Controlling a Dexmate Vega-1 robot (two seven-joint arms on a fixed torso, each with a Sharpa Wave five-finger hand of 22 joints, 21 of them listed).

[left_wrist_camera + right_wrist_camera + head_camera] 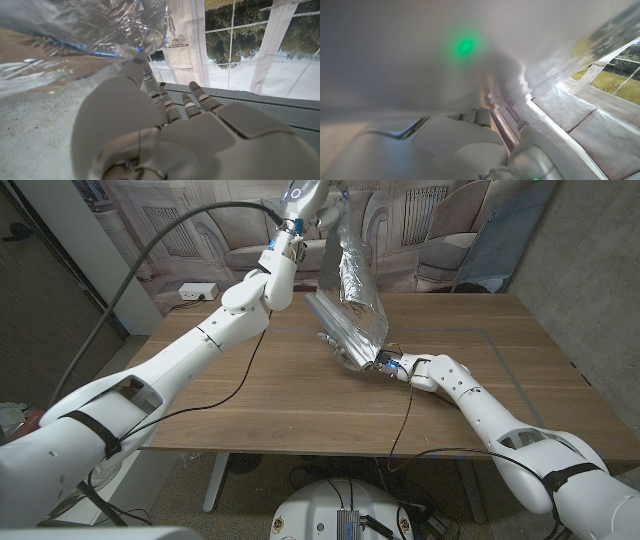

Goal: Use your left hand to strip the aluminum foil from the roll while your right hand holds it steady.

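Head view entry: we record one wooden worktop, with the foil roll held above its middle, slanting from far left to near right. Our right robot hand grips the roll's near end, fingers wrapped around it. A crinkled sheet of aluminum foil rises from the roll up toward the far side, well above the worktop. Our left robot hand is raised high at the far side, beside the sheet's upper edge. In the left wrist view, we note the left robot hand pinching the foil between thumb and fingers. Also listed: a white power strip beyond the worktop's far left corner.
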